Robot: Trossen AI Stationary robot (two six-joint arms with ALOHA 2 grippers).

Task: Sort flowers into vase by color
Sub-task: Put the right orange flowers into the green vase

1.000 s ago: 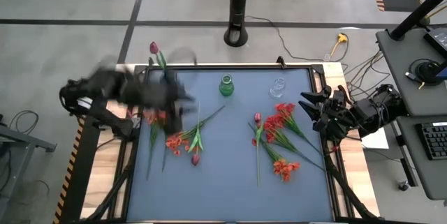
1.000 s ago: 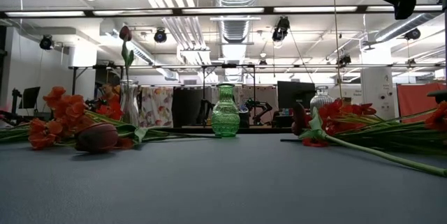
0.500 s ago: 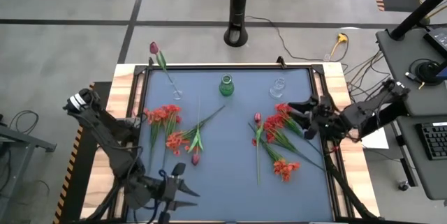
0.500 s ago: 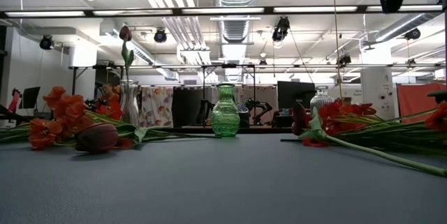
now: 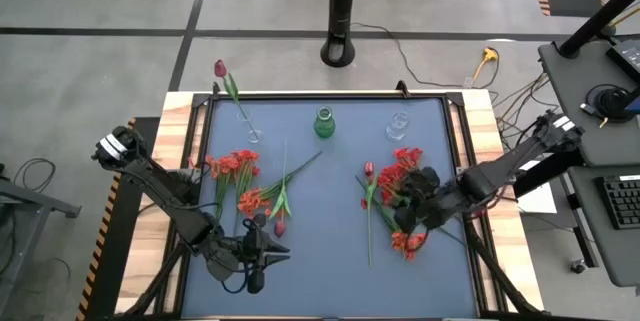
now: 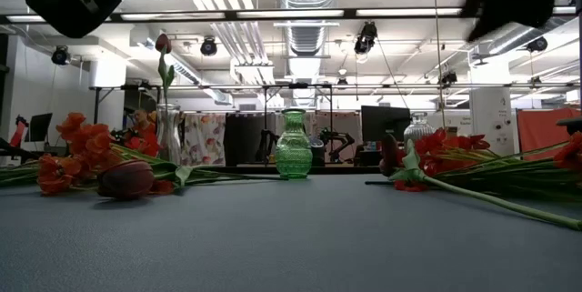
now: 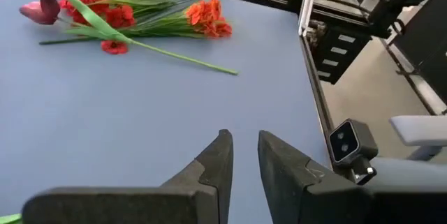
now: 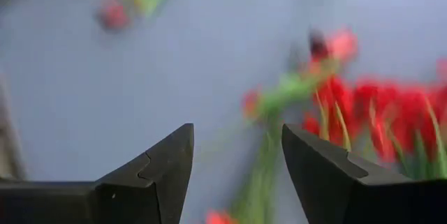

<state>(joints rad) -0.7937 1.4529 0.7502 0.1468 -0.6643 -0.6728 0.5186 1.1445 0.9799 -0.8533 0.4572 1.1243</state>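
Note:
Orange-red flowers [image 5: 240, 176] and a maroon tulip [image 5: 280, 227] lie on the left of the blue mat. Red and orange flowers [image 5: 400, 171] lie on the right, also in the left wrist view [image 7: 126, 15]. Another maroon tulip [image 5: 220, 68] stands in a clear vase [image 5: 252, 135] at the far left. A green vase [image 5: 324, 123] and a second clear vase [image 5: 398, 126] stand at the far edge. My left gripper [image 7: 244, 140] hovers near the front left, its fingers a narrow gap apart and holding nothing. My right gripper [image 8: 237, 140] hangs open over the right flowers.
A black frame [image 5: 458, 151] borders the mat, with wooden strips outside it. Bare mat [image 5: 330, 281] lies between the two flower heaps and along the near edge. A small camera [image 7: 346, 140] sits at the table's near rim.
My left gripper has swung from beside the tulip vase at the far left down to the near left of the mat. My right gripper has moved from the table's right edge toward the left, over the red flowers, and tipped downward. No flower has moved.

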